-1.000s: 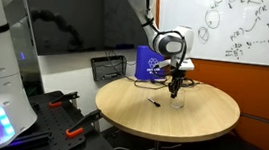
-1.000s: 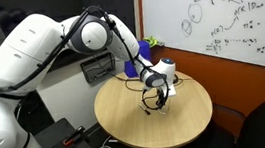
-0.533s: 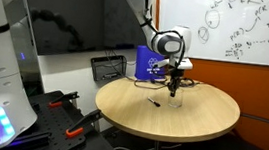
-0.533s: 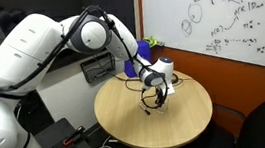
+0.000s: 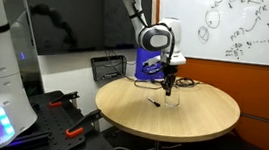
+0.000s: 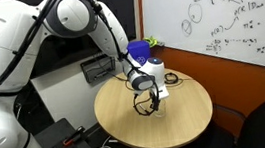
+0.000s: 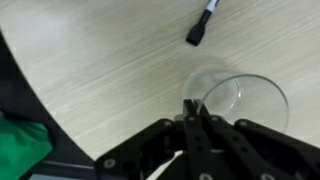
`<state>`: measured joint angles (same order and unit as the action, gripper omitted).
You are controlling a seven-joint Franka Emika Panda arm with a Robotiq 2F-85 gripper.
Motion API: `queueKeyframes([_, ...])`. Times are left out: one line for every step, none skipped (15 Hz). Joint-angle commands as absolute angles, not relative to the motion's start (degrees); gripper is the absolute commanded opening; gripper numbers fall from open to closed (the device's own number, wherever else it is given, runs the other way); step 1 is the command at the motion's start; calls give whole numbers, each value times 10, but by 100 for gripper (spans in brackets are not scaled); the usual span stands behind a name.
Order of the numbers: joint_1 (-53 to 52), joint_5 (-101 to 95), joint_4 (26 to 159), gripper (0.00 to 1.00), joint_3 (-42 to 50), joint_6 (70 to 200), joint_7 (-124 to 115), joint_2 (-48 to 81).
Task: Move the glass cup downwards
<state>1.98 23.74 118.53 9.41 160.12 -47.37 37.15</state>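
The glass cup (image 7: 252, 96) is a small clear tumbler held just above the round wooden table (image 7: 90, 70). In the wrist view my gripper (image 7: 192, 106) reaches it from above, its two black fingers pressed together on the near part of the rim. In both exterior views the gripper (image 5: 169, 87) (image 6: 154, 100) points straight down at the cup (image 5: 176, 101) near the table's middle. The cup is too faint to make out beside the gripper in one exterior view.
A small dark pen-like object (image 7: 203, 22) (image 5: 155, 102) lies on the table close to the cup. A blue box (image 5: 148, 62) (image 6: 140, 51) and cables (image 5: 190, 84) sit at the table's back edge. The table's edge (image 7: 40, 105) curves close by, with something green (image 7: 20, 140) beyond it.
The arm's wrist has shifted a little to the left in both exterior views, and the upper arm has swung. The gripper has closed on the cup.
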Motion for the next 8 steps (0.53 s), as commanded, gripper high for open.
queueKeyframes([49, 272, 1297, 1, 69, 1603, -408, 284])
queueKeyframes([55, 282, 1320, 1, 67, 1601, -395, 271])
queueKeyframes([56, 288, 1338, 1, 69, 1600, -387, 261])
queueKeyframes([62, 298, 1353, 1, 65, 1599, -374, 253])
queueKeyframes([60, 299, 1363, 1, 70, 1606, -368, 252])
queueKeyframes([64, 307, 1370, 1, 66, 1605, -355, 249])
queueKeyframes([53, 299, 1377, 1, 75, 1628, -354, 257])
queueKeyframes([58, 304, 1377, 1, 69, 1632, -342, 260])
